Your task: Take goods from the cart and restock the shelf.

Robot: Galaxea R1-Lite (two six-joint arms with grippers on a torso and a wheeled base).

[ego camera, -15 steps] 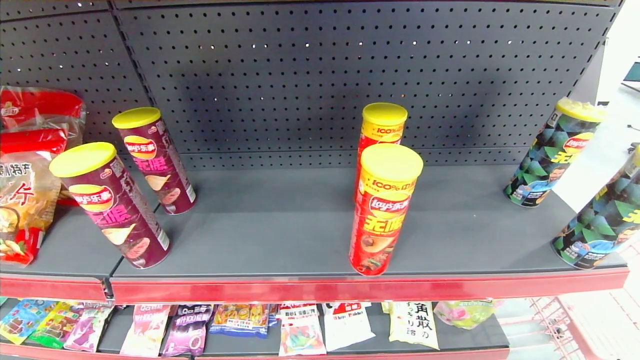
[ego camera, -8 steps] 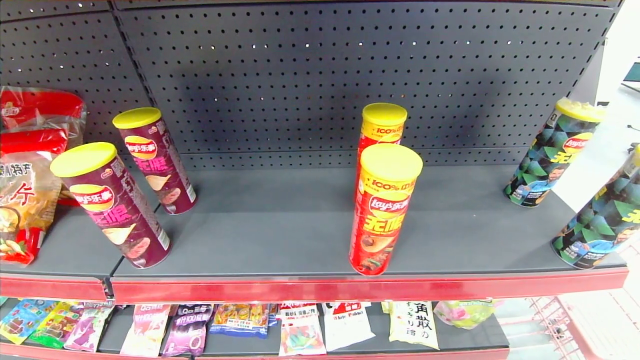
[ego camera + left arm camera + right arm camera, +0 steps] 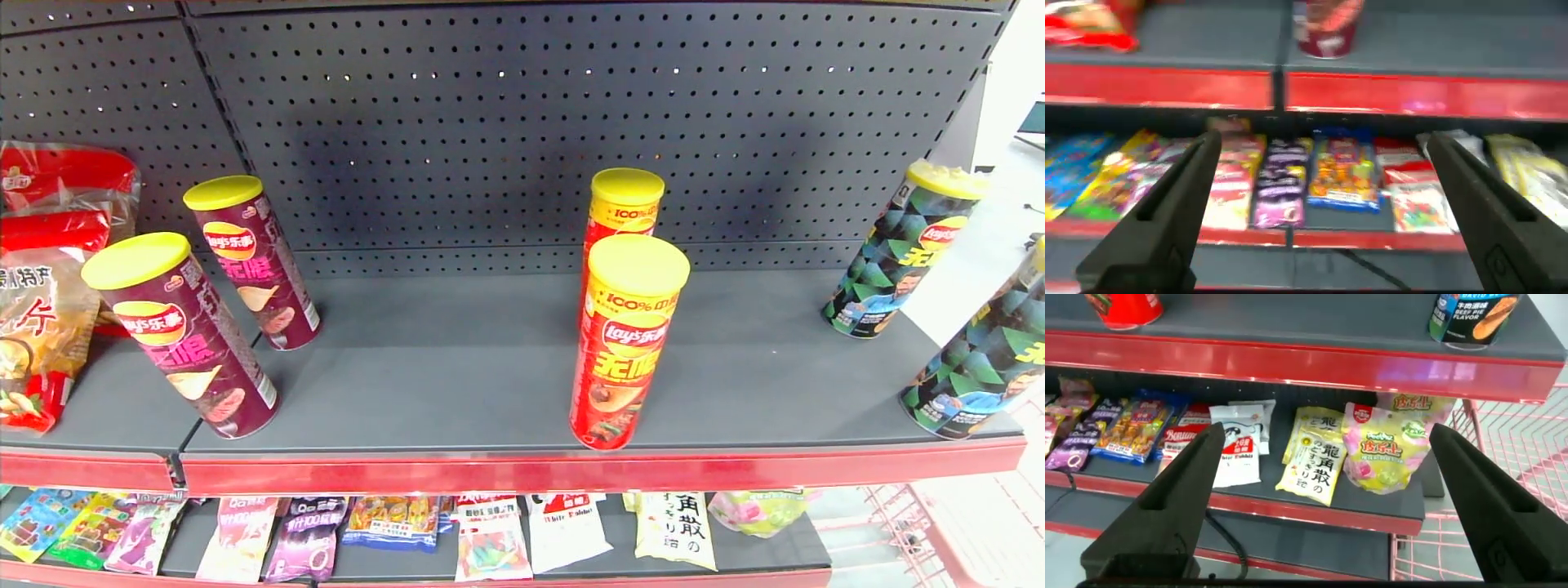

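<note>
On the grey shelf (image 3: 457, 367) with a red front lip stand chip cans with yellow lids: two maroon cans (image 3: 184, 335) at the left, two red cans (image 3: 624, 343) in the middle and two dark patterned cans (image 3: 898, 249) at the right. My left gripper (image 3: 1323, 137) is open and holds nothing, below the lip and facing the lower shelf's packets (image 3: 1282, 184), under a maroon can's base (image 3: 1327, 28). My right gripper (image 3: 1327, 429) is also open and holds nothing, facing the lower shelf's packets (image 3: 1319, 457) farther right. The pink wire cart (image 3: 1511, 449) stands beside the shelf's right end.
Red and clear snack bags (image 3: 45, 269) crowd the shelf's left end. Wide bare gaps lie between the can groups. A perforated back panel (image 3: 490, 122) closes the shelf behind. The cart's wire (image 3: 922, 531) shows at the lower right.
</note>
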